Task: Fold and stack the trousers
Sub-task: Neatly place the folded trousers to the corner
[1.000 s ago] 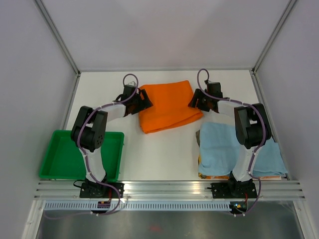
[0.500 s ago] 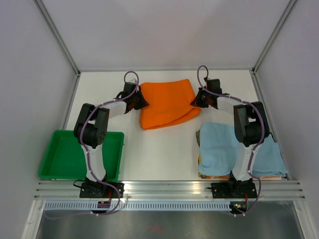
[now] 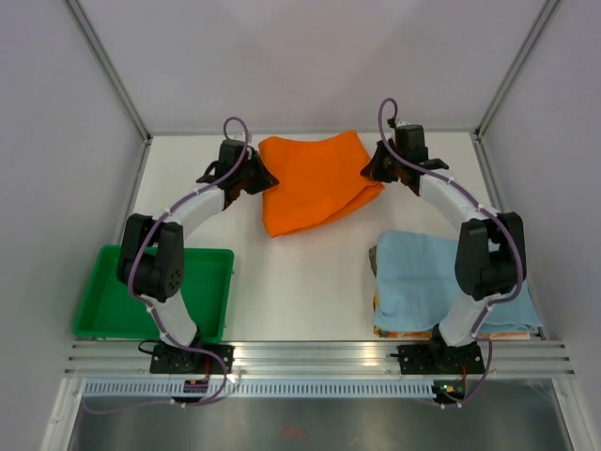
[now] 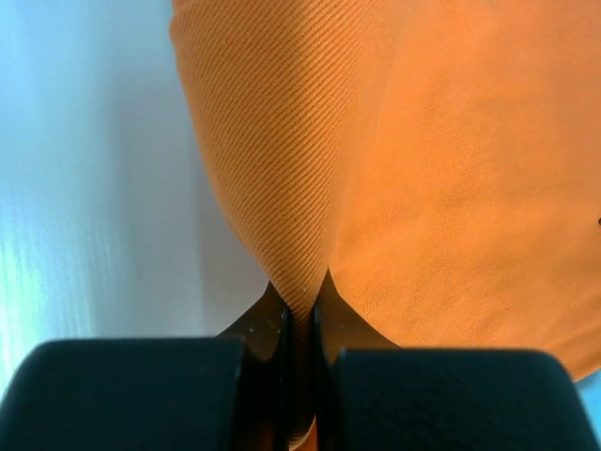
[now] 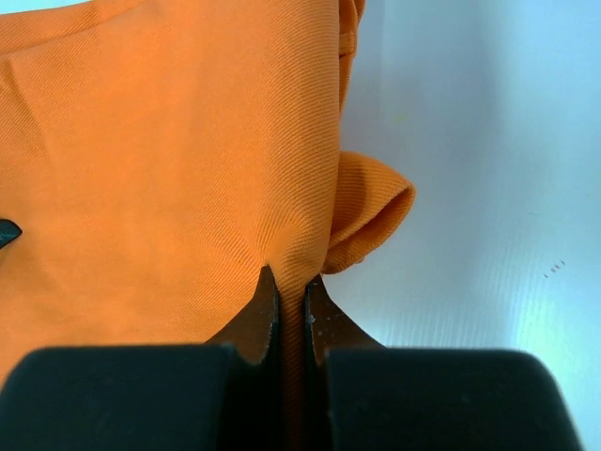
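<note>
Nearest, a shallow green plastic tray [image 3: 94, 329] sits left and a folded light blue cloth [image 3: 423, 272] right, neither being handled. Farther out, the left tool [image 4: 300, 305] and right tool [image 5: 291, 296] are each clenched on opposite side edges of the bright orange soft-fabric trousers [image 3: 315, 183], a folded pad at the far middle of the white desk [image 3: 310, 282], probably so both sides lift evenly to be carried onto the stack at the right. Around it stand plain pale walls [image 3: 300, 66]
</note>
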You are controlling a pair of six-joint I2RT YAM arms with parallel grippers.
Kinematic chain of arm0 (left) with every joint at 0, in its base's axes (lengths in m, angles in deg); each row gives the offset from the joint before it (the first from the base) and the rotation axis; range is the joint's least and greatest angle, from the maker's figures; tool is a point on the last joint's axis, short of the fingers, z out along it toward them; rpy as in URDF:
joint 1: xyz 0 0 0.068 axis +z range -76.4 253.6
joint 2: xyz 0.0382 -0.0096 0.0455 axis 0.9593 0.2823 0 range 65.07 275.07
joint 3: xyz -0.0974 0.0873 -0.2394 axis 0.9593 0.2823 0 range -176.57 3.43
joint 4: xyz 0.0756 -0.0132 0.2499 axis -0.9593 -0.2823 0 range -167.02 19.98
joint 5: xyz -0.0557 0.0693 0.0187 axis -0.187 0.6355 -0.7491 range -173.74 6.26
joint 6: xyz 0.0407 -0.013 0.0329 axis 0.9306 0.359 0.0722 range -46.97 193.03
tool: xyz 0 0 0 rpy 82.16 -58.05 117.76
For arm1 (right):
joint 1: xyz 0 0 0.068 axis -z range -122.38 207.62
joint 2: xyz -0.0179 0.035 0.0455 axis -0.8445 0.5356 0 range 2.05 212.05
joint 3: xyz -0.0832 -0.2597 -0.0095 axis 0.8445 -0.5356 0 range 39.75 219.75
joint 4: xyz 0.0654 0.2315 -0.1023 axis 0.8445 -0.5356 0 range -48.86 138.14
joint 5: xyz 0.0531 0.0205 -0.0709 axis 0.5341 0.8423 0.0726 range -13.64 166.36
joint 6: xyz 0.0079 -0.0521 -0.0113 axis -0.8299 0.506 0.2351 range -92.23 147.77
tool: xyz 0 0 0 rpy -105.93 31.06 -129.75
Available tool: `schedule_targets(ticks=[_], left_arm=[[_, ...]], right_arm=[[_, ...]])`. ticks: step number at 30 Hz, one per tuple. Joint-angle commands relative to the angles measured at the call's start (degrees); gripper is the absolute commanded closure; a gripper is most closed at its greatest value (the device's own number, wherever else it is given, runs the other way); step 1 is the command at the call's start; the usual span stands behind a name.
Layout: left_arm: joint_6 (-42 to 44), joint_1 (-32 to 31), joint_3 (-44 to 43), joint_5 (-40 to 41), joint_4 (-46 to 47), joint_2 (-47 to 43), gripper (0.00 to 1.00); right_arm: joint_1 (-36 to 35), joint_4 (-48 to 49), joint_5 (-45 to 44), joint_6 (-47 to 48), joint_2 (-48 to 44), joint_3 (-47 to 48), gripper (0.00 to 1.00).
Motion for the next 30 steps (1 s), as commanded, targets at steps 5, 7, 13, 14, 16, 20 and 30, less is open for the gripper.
schedule_targets(ticks=[5, 7, 13, 14, 16, 20, 30], left_arm=[[-1.6, -1.4, 3.5, -3.3, -1.9, -13.7, 0.98], [-1.6, -4.0, 6.3, -2.6, -2.9, -16.6, 0.98], [-2.1, -13.2, 7.4, -1.9, -5.2, -25.0, 0.98], [-2.1, -14.7, 6.8, -1.3, -5.3, -25.5, 0.98], [-2.8, -18.7, 6.5, -1.2, -4.1, -25.8, 0.98], [-6.4, -25.5, 7.5, 0.6, -1.2, -24.9, 0.98], [-10.4, -44.1, 9.5, 9.6, 9.6, -17.5, 0.98]], right_arm=[[0.8, -9.9, -14.1, 4.7, -19.7, 2.5, 1.00], [0.9, -15.9, -17.1, 6.0, -23.9, 0.5, 1.00], [1.5, -34.7, -39.8, 1.0, -43.7, -3.2, 1.00], [1.4, -37.4, -43.2, -0.4, -45.6, -2.9, 1.00], [1.5, -46.3, -54.2, -4.5, -49.8, -2.7, 1.00], [1.5, -59.3, -68.2, -11.1, -54.4, -2.7, 1.00], [1.5, -46.0, -90.6, 8.9, -62.2, -16.7, 1.00]])
